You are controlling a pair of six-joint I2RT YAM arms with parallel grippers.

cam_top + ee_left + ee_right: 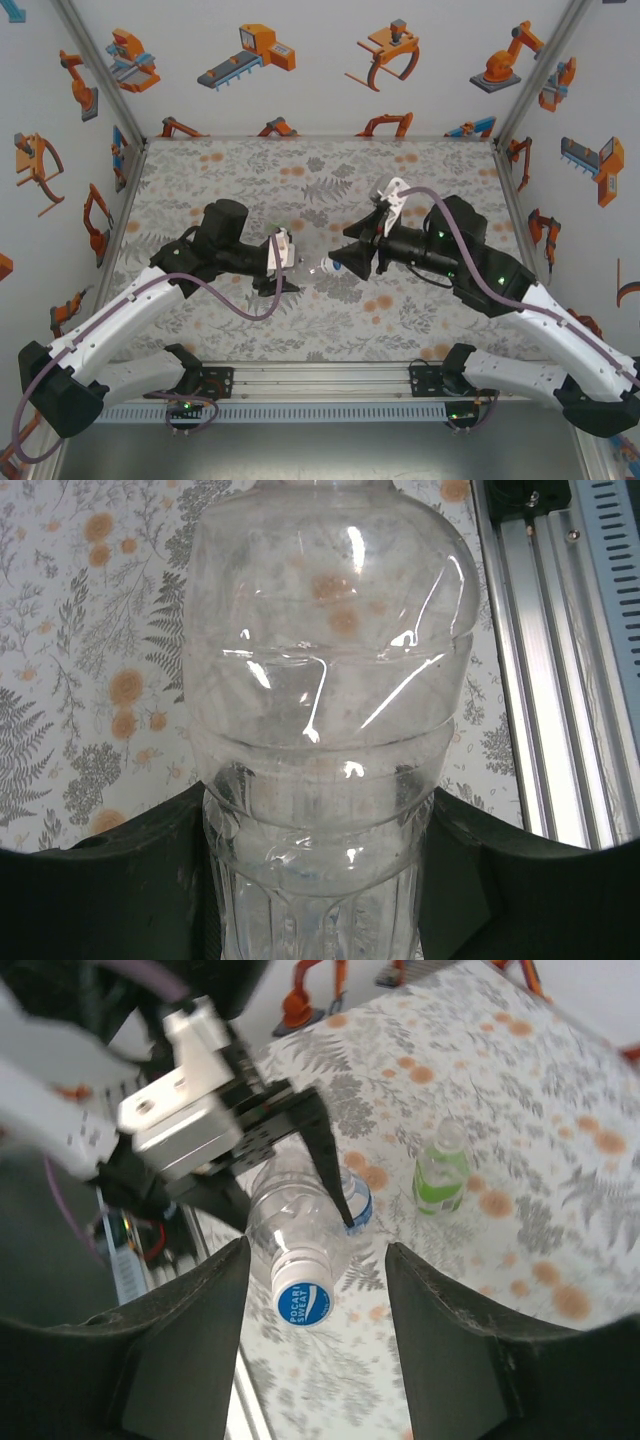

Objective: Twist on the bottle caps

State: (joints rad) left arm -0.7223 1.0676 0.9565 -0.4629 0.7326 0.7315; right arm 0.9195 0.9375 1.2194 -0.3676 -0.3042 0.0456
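The left tool (315,880) is closed around the clear bottle (320,680) and holds it sideways over the tabletop (520,1110). The blue-printed cap (303,1302) sits on its neck; how tight, I cannot tell. The right tool (317,1252) stands open on both sides of this cap, not touching it, so I think some turning is left. The green bottle (440,1178) stands upright farther away and its top looks capped. The tabletop wears a grey floral cloth; the walls (320,90) carry orange robot pictures
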